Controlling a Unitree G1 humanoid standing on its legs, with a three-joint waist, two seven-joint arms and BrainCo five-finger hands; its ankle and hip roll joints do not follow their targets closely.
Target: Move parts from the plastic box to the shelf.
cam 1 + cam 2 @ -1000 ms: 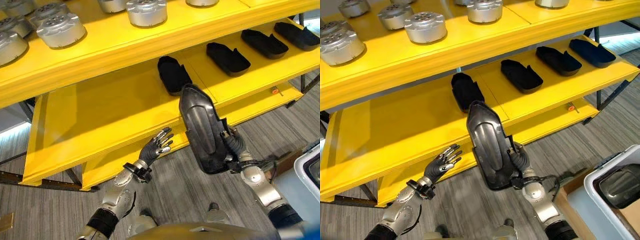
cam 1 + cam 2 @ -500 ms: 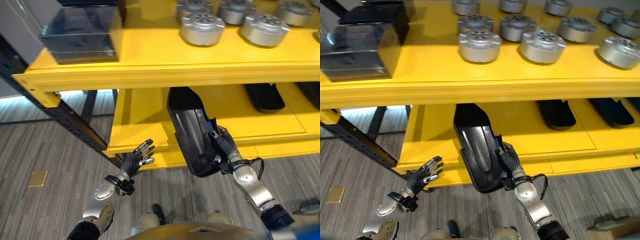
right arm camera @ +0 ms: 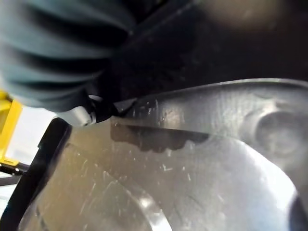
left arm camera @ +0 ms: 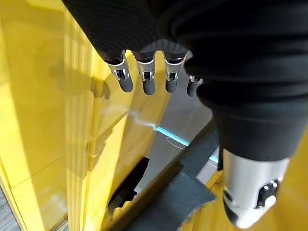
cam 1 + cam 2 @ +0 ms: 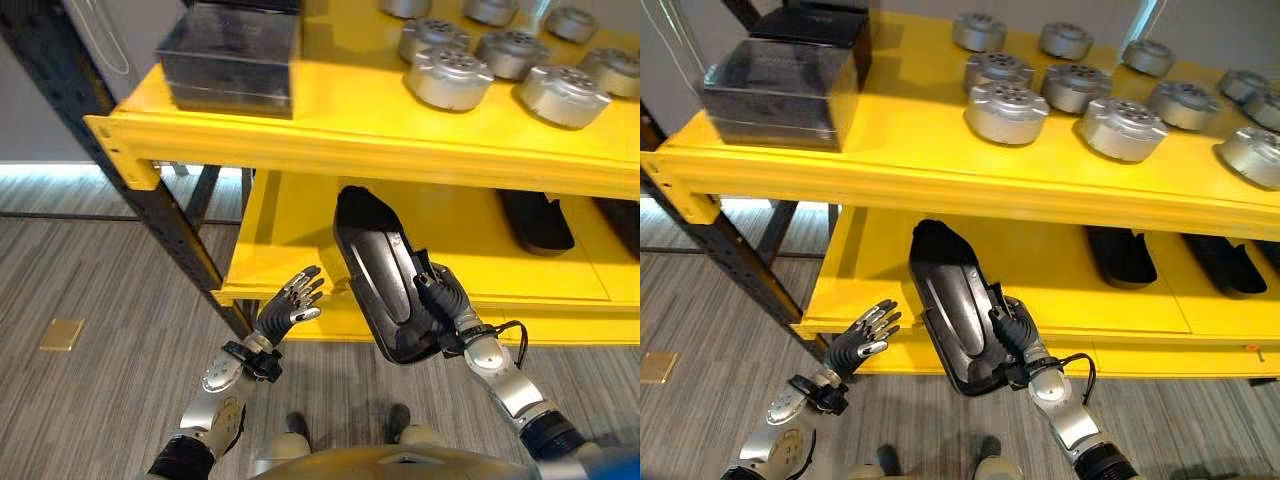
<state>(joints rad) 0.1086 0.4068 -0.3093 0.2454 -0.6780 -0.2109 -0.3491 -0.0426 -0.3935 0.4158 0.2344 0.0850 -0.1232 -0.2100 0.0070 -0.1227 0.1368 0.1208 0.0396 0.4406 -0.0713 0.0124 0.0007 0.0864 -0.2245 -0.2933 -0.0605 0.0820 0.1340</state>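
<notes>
Both arms were silver-grey metal with rounded, jointed segments. Each robot hand, the left point(image 5: 285, 310) and the right point(image 5: 443, 297), had silver fingers with dark tips, and a dark ribbed cover wrapped its back and wrist.

Left hand point(image 4: 144, 72) open beside yellow shelf point(image 4: 43, 120)
</notes>
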